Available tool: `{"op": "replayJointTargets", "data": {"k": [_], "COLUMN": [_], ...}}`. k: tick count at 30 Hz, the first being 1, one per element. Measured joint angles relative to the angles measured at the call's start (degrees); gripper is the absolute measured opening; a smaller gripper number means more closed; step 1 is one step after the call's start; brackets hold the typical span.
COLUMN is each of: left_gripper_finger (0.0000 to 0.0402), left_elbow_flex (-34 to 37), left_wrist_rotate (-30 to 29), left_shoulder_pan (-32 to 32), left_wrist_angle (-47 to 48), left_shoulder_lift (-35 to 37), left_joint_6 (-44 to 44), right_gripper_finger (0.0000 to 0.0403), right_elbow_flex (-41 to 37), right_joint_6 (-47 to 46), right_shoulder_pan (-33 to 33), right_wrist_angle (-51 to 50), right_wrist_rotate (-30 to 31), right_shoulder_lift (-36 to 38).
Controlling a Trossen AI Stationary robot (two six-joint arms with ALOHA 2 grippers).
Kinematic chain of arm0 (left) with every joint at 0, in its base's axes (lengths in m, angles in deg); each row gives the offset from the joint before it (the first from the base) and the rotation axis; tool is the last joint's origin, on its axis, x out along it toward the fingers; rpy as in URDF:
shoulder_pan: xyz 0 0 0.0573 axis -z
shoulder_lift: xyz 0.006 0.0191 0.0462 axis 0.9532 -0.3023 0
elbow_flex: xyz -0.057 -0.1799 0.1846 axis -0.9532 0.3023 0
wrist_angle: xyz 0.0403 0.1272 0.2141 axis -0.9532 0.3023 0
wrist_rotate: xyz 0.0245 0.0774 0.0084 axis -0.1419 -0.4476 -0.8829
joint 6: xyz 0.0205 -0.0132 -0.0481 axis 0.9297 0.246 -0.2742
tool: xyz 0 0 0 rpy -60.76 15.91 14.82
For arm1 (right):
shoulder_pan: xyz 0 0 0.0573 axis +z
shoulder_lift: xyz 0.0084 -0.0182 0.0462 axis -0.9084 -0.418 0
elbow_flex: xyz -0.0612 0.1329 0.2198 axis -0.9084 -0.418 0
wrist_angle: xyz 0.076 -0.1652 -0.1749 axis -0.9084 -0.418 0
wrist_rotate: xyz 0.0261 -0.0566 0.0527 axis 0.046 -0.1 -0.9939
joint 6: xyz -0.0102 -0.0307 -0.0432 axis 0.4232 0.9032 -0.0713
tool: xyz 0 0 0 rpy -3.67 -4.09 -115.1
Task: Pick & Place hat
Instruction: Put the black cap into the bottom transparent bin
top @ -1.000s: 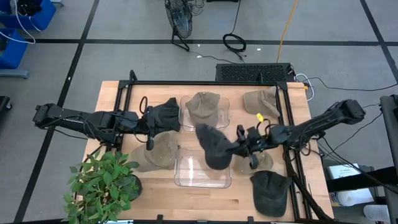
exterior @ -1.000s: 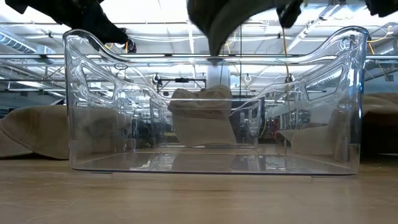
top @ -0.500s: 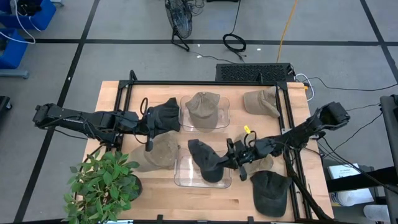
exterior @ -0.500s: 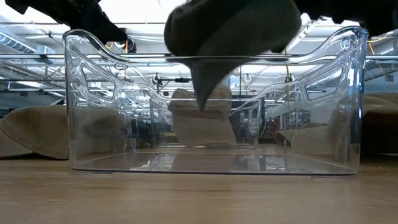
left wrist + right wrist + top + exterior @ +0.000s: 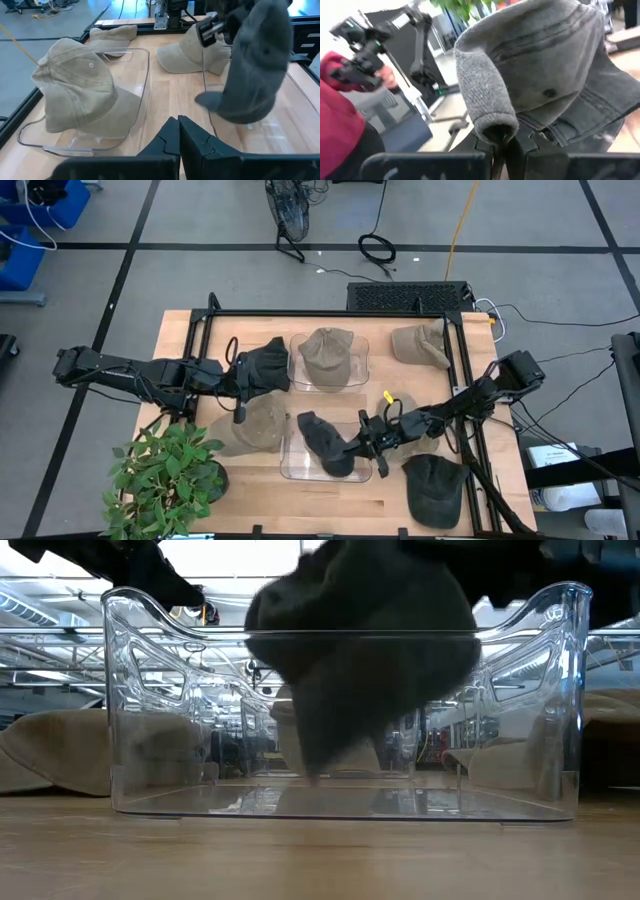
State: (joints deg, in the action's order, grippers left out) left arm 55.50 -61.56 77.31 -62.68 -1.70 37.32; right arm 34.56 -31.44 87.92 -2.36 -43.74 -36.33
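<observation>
A dark grey hat [image 5: 325, 442] hangs inside the near clear bin [image 5: 295, 468]. In the low view the hat [image 5: 365, 660] fills the bin's middle, and its lowest tip is close above the bin floor [image 5: 200, 798]. My right gripper [image 5: 364, 444] is shut on it at the bin's right side. My left gripper [image 5: 177, 131] is shut and waits beside the far clear bin [image 5: 358, 375], where a tan hat [image 5: 325, 352] sits on the floor. My right gripper pinches the grey hat between its two fingers at a rolled edge of the rim [image 5: 492, 127], reaching in roughly level from the table's right side. The crown [image 5: 555, 60] bulges out beyond the fingers. Whether the hanging tip [image 5: 315, 772] touches the bin floor, I cannot tell.
Tan hats lie left of the near bin [image 5: 250, 425], at the far right [image 5: 420, 343] and under my right arm [image 5: 418, 444]. A dark green hat [image 5: 435, 485] lies near right and a potted plant [image 5: 165, 475] near left. A black frame rail [image 5: 330, 313] borders the table. A person's red sleeve [image 5: 340, 115] shows beyond it.
My right gripper has moved toward the table's near edge and left and has come down, staying shut on the grey hat. The hat went from above the gap between the two bins down into the near bin, where it now hangs low.
</observation>
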Motion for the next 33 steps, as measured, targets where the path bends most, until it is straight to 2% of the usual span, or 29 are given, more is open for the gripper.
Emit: {"op": "replayJointTargets", "data": {"k": [5, 12, 16, 22, 27, 33], "left_gripper_finger": [0.0019, 0.0005, 0.0018, 0.0004, 0.0018, 0.0005], "left_elbow_flex": [0.0, 0.0, 0.0, 0.0, 0.0, 0.0], "left_wrist_rotate": [0.0, 0.0, 0.0, 0.0, 0.0, 0.0], "left_shoulder_pan": [0.0, 0.0, 0.0, 0.0, 0.0, 0.0], "left_wrist_angle": [0.0, -0.1, -0.1, -0.1, -0.1, -0.3], "left_shoulder_lift": [0.0, 0.0, 0.0, 0.0, 0.0, 0.0], "left_joint_6": [0.0, 0.0, -0.1, -0.4, -0.4, -0.4], "right_gripper_finger": [0.0062, 0.0102, 0.0122, 0.0152, 0.0174, 0.0176], "right_elbow_flex": [0.1, 0.1, 0.0, 0.0, 0.0, 0.0], "right_joint_6": [-4.6, -7.0, -9.3, -9.1, -5.6, -3.0], "right_shoulder_pan": [-0.1, -0.1, -0.1, -0.1, -0.2, -1.2], "right_wrist_angle": [-0.8, -2.1, -3.1, -11.9, -14.4, -17.9], "right_wrist_rotate": [0.9, 2.1, 5.8, 7.8, 11.8, 13.6], "right_shoulder_lift": [-1.1, 0.3, 2.6, 7.0, 11.2, 16.1]}}
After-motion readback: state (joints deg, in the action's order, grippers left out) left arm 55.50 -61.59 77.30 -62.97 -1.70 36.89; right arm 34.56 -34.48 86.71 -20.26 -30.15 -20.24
